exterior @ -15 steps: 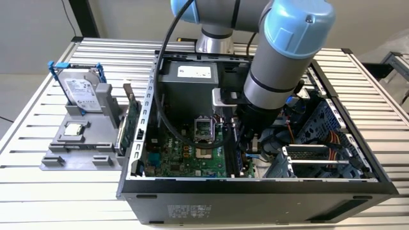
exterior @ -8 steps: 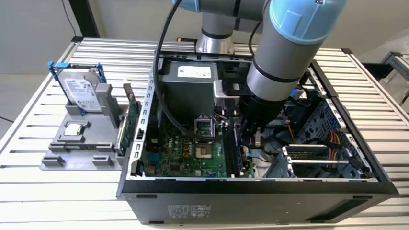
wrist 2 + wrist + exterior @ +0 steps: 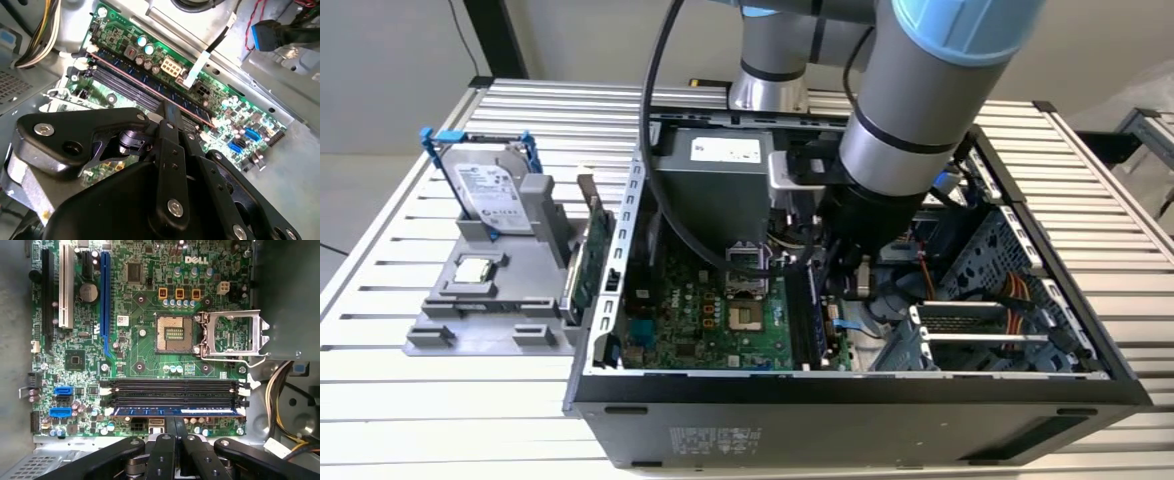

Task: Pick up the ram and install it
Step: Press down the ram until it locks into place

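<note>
So we've got the thin blue ram stick (image 3: 175,411) sitting in the outermost black slot of the green motherboard (image 3: 145,347), right beside the three bare slots. Our black hand (image 3: 175,432) is clenched, fingertips pinched together just at the stick's edge; whether it's touching, we can't tell.

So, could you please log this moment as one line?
gripper: above ram | ram: lying in outermost motherboard slot | CPU socket: open
</note>
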Available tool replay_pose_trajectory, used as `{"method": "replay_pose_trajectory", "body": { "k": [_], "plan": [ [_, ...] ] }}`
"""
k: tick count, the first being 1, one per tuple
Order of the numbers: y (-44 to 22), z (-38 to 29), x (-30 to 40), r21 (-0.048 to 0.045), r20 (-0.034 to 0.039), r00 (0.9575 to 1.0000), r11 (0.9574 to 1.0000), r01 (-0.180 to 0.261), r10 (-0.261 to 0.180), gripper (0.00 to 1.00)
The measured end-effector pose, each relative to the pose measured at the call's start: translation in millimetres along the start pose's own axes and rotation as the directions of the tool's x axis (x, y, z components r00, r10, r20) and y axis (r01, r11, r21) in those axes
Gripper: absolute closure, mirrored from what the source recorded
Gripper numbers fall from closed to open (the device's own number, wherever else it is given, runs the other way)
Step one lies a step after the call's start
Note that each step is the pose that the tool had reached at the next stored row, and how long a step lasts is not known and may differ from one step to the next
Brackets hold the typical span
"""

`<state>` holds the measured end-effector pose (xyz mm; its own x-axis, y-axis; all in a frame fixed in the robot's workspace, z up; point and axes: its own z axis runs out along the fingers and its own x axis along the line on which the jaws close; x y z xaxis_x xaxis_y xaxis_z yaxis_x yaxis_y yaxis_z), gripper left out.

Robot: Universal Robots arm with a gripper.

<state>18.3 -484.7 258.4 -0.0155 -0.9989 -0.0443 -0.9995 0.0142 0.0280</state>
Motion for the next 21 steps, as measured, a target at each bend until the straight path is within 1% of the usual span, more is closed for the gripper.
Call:
{"method": "replay_pose_trajectory", "body": {
  "k": [10,14,21],
  "plan": [
    [0.5,-17.4,-0.8,-0.0004,-0.0012,1.0000,1.0000,0.000,0.000,1.00],
    [0.7,-26.8,-1.2,-0.0009,-0.0012,1.0000,1.0000,0.000,0.000,1.00],
    [0.8,-27.7,-1.2,-0.0010,-0.0010,1.0000,1.0000,0.000,0.000,1.00]
  ]
}}
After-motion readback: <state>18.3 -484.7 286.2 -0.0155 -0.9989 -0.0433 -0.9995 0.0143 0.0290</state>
